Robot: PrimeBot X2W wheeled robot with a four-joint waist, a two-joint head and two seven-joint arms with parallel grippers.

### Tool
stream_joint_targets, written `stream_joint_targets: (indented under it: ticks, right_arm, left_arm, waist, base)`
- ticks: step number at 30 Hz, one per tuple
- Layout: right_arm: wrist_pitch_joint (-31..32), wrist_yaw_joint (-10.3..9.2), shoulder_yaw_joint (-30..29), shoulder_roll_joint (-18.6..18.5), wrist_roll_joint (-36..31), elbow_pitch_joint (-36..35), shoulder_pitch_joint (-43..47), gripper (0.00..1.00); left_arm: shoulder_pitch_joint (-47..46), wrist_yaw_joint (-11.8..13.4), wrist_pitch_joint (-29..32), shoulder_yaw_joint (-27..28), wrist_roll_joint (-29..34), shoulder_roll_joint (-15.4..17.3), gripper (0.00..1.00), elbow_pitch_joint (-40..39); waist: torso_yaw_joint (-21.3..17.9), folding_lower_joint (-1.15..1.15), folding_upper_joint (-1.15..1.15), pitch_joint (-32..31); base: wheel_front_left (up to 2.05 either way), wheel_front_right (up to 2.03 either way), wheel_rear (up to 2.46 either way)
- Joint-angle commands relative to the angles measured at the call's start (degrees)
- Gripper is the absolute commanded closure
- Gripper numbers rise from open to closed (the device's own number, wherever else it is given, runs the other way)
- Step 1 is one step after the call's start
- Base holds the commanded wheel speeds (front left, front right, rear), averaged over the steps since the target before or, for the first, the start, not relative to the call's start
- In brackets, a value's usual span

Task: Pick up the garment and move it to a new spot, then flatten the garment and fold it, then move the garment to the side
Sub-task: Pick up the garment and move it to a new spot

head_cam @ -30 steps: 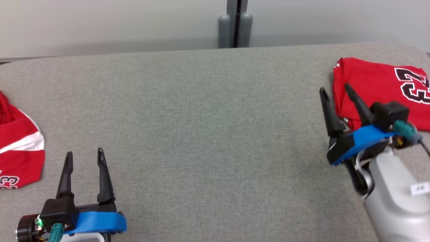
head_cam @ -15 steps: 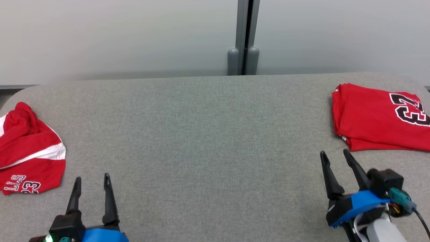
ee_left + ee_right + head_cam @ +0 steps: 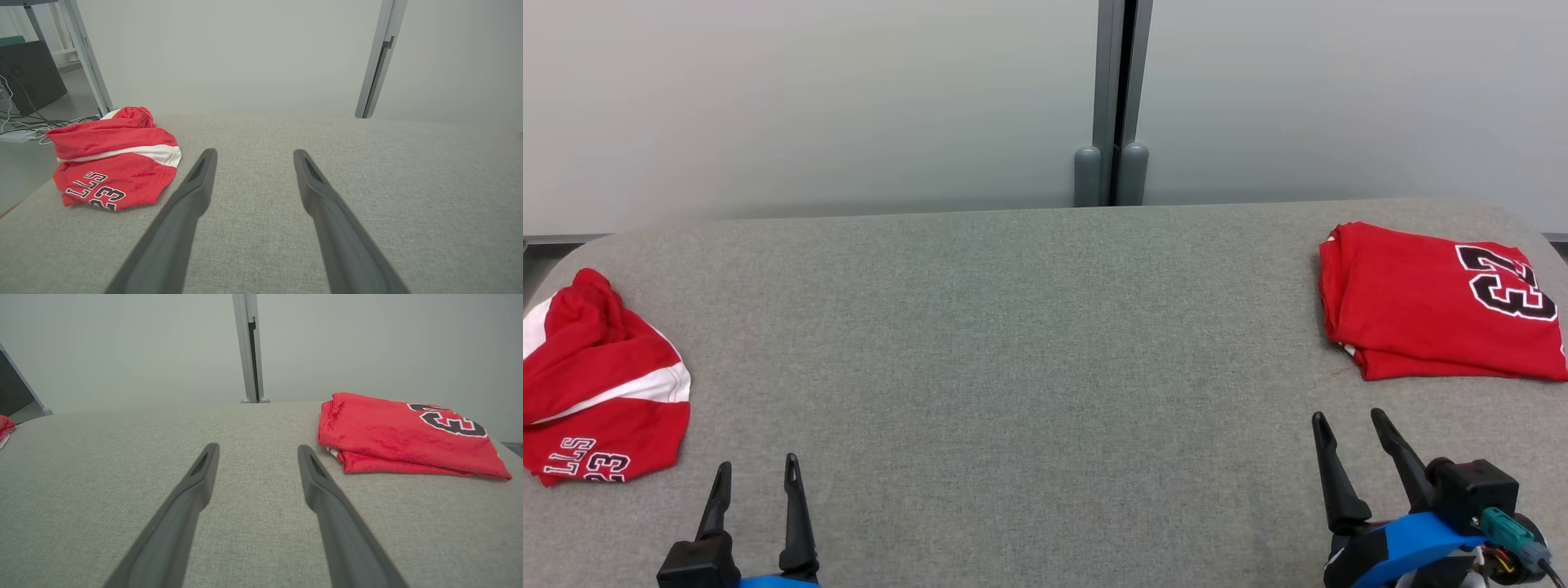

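Right gripper [image 3: 1346,415] has withdrawn from the folded garment [image 3: 1437,302] at the table's [image 3: 1029,343] right end; its fingers and the left gripper's [image 3: 757,463] stand apart, empty, so the move aside appears complete

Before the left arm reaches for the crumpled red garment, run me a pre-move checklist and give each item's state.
1. Left jaws open, holding nothing: ok.
2. Right jaws open, holding nothing: ok.
3. Crumpled garment lies on the table at its left end, apart from the left jaws, nothing on top of it: ok.
4. Folded garment lies at the right end, apart from the right jaws: ok.
5. Bare table surface between the two garments for flattening: ok.
6. Whether the crumpled garment overhangs the table's left edge: cannot tell.
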Motion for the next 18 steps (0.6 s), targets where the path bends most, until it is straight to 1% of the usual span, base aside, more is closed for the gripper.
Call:
stream_joint_targets:
  ticks: [1,8,18]
  right_arm:
    - [0.41,0.01,-0.16,0.14,-0.46,-0.74,0.86,0.00]
    - [1.77,0.01,-0.30,0.22,0.30,-1.86,1.62,0.00]
    - [1.80,0.01,-0.21,0.22,0.96,-1.74,2.31,0.00]
  left_arm:
    - [0.06,0.15,-0.15,-0.41,-0.19,0.19,0.00,0.35]
    - [-0.92,0.33,-0.15,-0.38,-0.41,0.85,0.00,1.31]
    - [-1.12,0.70,-0.15,-0.58,-0.55,1.37,0.00,1.03]
  waist:
    - [0.04,0.00,0.00,-0.03]
    - [0.05,0.00,0.00,-0.41]
    - [0.38,0.00,0.00,-0.59]
  base:
    - [0.00,0.00,0.00]
    - [0.00,0.00,0.00]
    - [0.00,0.00,0.00]
